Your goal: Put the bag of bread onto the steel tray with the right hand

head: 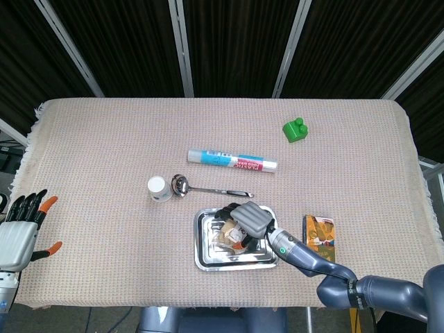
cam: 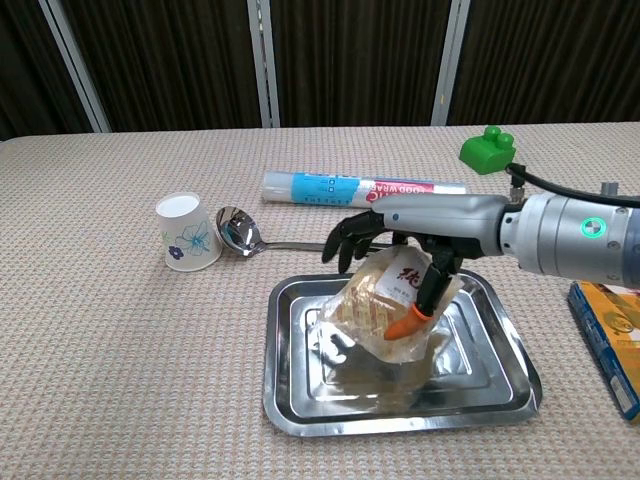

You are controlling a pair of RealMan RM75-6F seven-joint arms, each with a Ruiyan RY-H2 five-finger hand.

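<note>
The bag of bread (cam: 382, 300) is a clear wrapper with a tan bun inside. It is at the middle of the steel tray (cam: 300, 400), with my right hand (cam: 400, 245) just above it, fingers opened to let it go. In the head view the right hand (head: 246, 218) covers most of the bag (head: 229, 236) above the tray (head: 205, 258). Whether the bag touches the tray floor I cannot tell. My left hand (head: 17, 232) rests off the table's left edge with fingers apart and nothing in it.
Behind the tray lie a steel ladle (cam: 300, 243) and a roll of plastic wrap (cam: 360, 190). A paper cup (cam: 188, 245) stands at the left. A green block (cam: 487, 148) sits far right, a yellow-blue box (cam: 610, 335) right of the tray.
</note>
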